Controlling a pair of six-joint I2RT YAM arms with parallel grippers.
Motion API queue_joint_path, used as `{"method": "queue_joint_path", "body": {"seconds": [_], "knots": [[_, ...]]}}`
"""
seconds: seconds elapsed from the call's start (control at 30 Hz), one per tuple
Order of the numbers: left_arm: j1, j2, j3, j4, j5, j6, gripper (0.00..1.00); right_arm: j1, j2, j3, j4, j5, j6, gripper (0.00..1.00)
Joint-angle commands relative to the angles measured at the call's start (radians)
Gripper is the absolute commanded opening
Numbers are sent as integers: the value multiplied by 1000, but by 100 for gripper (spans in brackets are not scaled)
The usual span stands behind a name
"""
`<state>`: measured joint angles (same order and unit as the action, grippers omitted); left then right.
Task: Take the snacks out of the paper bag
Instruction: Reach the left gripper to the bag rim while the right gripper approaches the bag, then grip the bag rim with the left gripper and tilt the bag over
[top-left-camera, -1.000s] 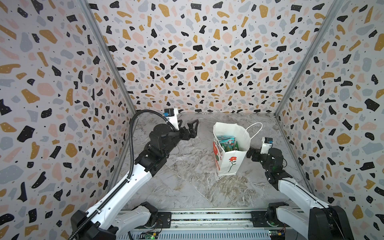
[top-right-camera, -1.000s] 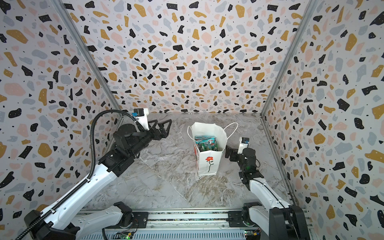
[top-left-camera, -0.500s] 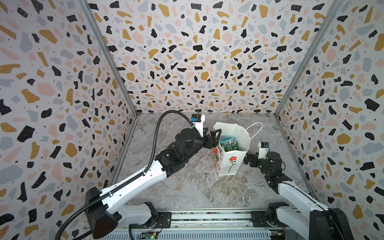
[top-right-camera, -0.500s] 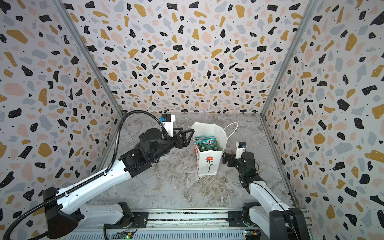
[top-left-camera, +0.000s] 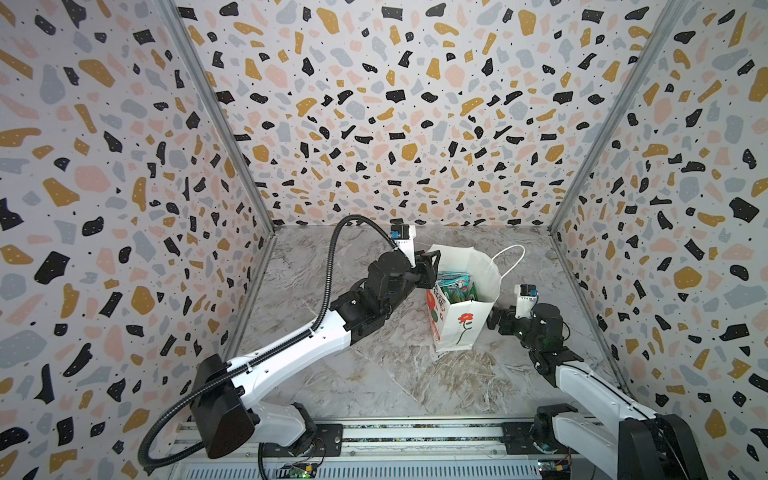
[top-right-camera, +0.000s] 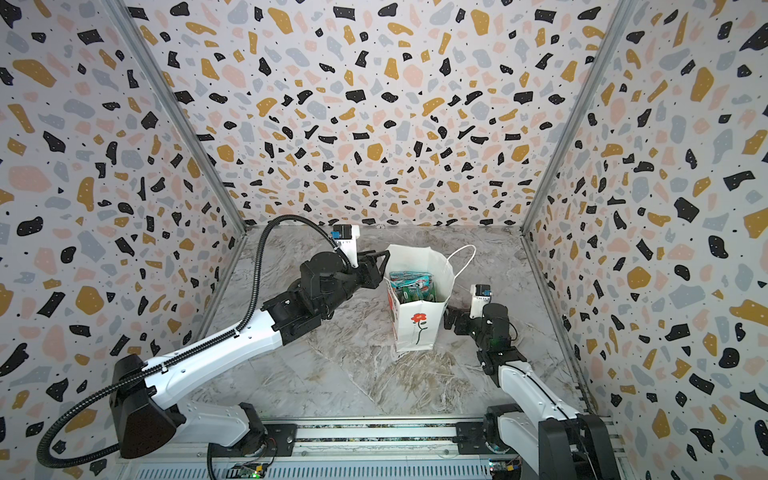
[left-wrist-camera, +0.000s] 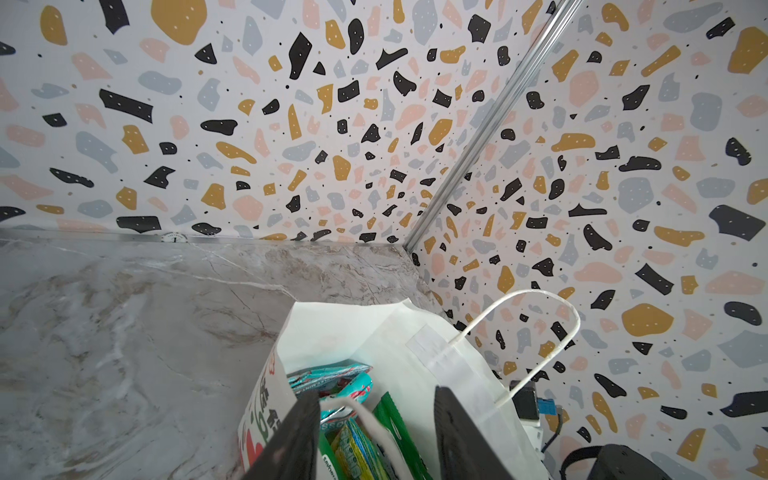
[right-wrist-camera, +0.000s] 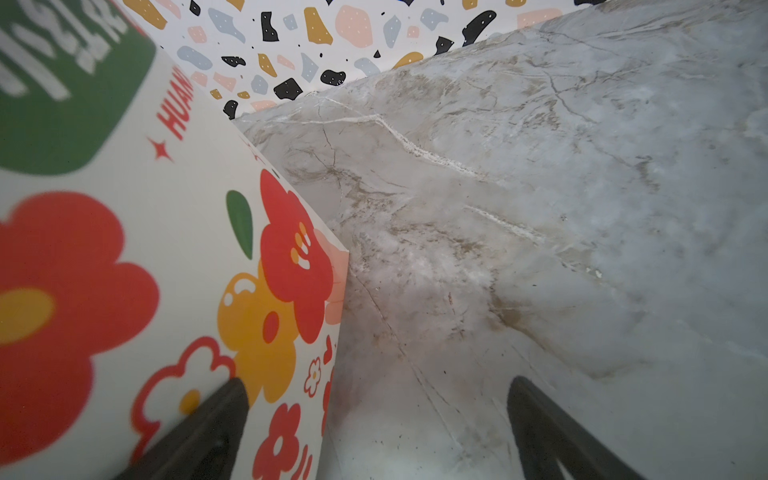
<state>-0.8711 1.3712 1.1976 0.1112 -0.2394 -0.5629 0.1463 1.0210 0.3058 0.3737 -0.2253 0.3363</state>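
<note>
**At the bag mouth: left gripper poised, nothing held yet**

Left gripper (left-wrist-camera: 376, 399) stands at the open top of the paper bag (top-left-camera: 461, 328). Its jaws are part-way open and clamped on nothing. In the left wrist view one finger sits by the printed wall and the other over the interior. The near cord handle (left-wrist-camera: 365, 415) loops across the gap between them.

Beneath are the snacks (top-left-camera: 455, 286), on edge inside the bag. Teal pouches lie further in; green and yellow-green ones are directly under the jaws. None lies out on the worktop (top-left-camera: 374, 374).

The bag is upright toward the far right corner of the worktop, short of both edges. Right gripper (right-wrist-camera: 376, 384) sits low beside the bag's floral broad side with jaws fully spread. One finger is against the paper or just off it, and it holds nothing.

Judgement: the step in hand is taking hold of the bag's near cord handle.
- Close the left fingers on the cord handle here.
- Keep the cord handle in the pinch and the bag wall out of it.
- The bag looks light and liable to tip, so the right gripper would do well to brace it.
</note>
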Motion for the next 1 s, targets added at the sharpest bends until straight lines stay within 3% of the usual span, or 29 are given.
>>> {"method": "queue_joint_path", "body": {"seconds": [0.0, 0.07, 0.23, 0.37, 0.6, 0.8, 0.97], "knots": [[-3, 3, 38, 64, -32, 10, 29, 6, 7, 9, -4, -24, 8, 99], [-1, 8, 49, 55, -40, 28, 0, 6, 13, 12, -11, -28, 6, 99], [3, 8, 83, 28, -73, 87, 0, 11, 45, 16, -12, -58, 13, 99], [44, 9, 119, 9, -23, 146, 0, 49, 83, 27, -4, -83, 23, 99], [185, 25, 196, -41, 194, 224, 0, 182, 184, 43, 66, -58, 76, 96], [317, 58, 260, -48, 441, 275, 0, 309, 315, 83, 220, -21, 128, 93], [381, 158, 431, -172, 585, 378, 0, 412, 459, 162, 337, 83, 162, 86]]}}
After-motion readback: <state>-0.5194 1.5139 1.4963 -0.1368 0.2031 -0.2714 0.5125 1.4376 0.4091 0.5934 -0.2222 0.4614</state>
